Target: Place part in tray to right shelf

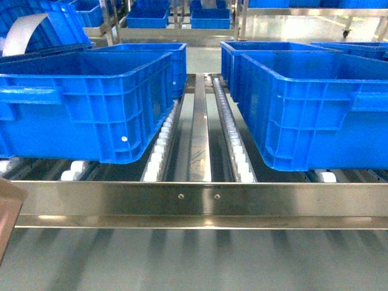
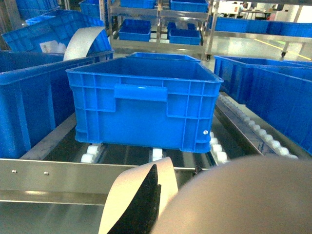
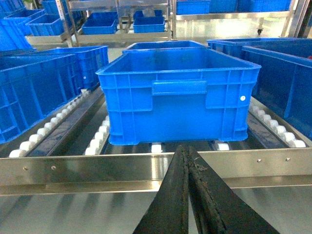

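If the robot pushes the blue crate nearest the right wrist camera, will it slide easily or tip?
Probably it rolls easily, because the crate sits on white rollers. Tipping seems unlikely: it is wide and low. Its ribbed walls suggest it stays stiff.

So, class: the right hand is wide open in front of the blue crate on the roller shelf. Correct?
Not quite. In the right wrist view the right hand is shut, its dark fingers pressed together, in front of the blue crate on the roller shelf.

Left gripper (image 2: pixel 146 204) mostly hidden behind blurred beige surface, crates (image 1: pixel 315 103) cut off by edges
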Tool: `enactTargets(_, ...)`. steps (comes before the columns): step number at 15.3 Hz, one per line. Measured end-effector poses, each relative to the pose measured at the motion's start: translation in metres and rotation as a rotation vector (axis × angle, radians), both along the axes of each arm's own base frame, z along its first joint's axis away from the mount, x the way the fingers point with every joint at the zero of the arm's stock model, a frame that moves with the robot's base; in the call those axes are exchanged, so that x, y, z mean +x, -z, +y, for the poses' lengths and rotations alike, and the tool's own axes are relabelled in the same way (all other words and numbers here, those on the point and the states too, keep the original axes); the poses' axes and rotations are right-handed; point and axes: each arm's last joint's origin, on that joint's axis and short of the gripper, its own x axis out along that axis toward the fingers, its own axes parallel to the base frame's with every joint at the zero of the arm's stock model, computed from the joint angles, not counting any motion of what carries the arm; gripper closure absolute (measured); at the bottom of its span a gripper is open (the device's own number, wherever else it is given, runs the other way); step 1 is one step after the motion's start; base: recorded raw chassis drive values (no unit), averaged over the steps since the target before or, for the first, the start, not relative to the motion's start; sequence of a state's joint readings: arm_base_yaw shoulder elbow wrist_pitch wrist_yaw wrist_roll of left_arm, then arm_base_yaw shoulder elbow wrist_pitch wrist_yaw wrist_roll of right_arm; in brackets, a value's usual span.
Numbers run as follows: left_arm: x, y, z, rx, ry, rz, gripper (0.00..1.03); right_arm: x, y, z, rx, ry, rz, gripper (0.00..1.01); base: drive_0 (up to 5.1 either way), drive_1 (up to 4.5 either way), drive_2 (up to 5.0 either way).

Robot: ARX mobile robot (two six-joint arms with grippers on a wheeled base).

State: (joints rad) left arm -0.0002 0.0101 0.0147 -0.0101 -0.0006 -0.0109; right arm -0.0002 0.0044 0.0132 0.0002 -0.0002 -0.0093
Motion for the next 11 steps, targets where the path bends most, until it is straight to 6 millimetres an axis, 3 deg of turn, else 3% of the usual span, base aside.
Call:
enactTargets(5, 0.0, 0.0, 0.0, 0.0, 0.0, 0.0, 0.89, 0.0, 0.0004, 0.0, 0.0, 0.0, 0.005, 0.99, 0.0, 0.0, 0.0)
enactTargets(9, 0.0, 0.0, 0.0, 0.0, 0.0, 0.0, 0.89, 0.0, 0.0004, 0.0, 0.002, 0.0, 0.005, 0.01, 0.0, 0.0, 0.0)
enactTargets(11, 0.0, 0.0, 0.0, 0.0, 0.0, 0.0, 0.89, 0.0, 0.0004, 0.0, 0.002, 0.0, 0.005, 0.03, 0.0, 0.0, 0.0)
